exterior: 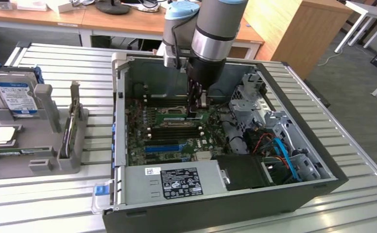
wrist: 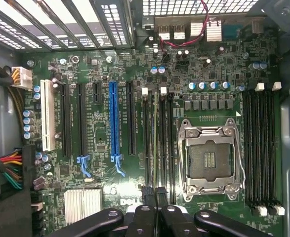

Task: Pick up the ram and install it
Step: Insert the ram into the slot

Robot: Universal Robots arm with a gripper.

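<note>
**Entry: memory installation, work in hand**

- **Housing:** open black desktop computer case [exterior: 240, 213], lying on its side on a ribbed aluminium table [exterior: 59, 204]. Its green motherboard [wrist: 100, 143] is exposed.
- **Arm:** grey-and-silver robot arm [exterior: 208, 39], reaching down into the case from above.
- **Gripper:** black two-fingered gripper [wrist: 154, 193], low over the board. The fingers [wrist: 147, 196] are clenched close together on the top edge of the ram.
- **Task item:** thin, narrow green circuit-board ram [wrist: 156, 143], seen edge-on in the wrist view.
  - It is held upright above the black memory slots, over the bank between the long bright-blue plastic slot [wrist: 113, 123] and the square silver processor socket [wrist: 210, 160].
  - That bank lies just beside the socket.
- **Neighbouring fittings:**
  - The socket appears empty.
  - A second bank of four black memory slots [wrist: 261, 148] on its far side is unfilled.
  - A silver power supply box with a black label [exterior: 175, 179] sits at the near end of the case.
- **Off-case stock:** grey plastic parts stand [exterior: 20, 160], at the exterior view's left and well apart from the case. It carries a silver hard drive with a blue-and-white label [exterior: 13, 94] and a square silver processor chip [exterior: 0, 136].
- **Progress, done:** the pick-up is judged complete. The ram is held above the board, over the bank, and not yet in a slot.
- **Progress, outstanding:** The stick is not yet pressed home, and the end latches have not closed on it. The grip is not yet let go.
</note>
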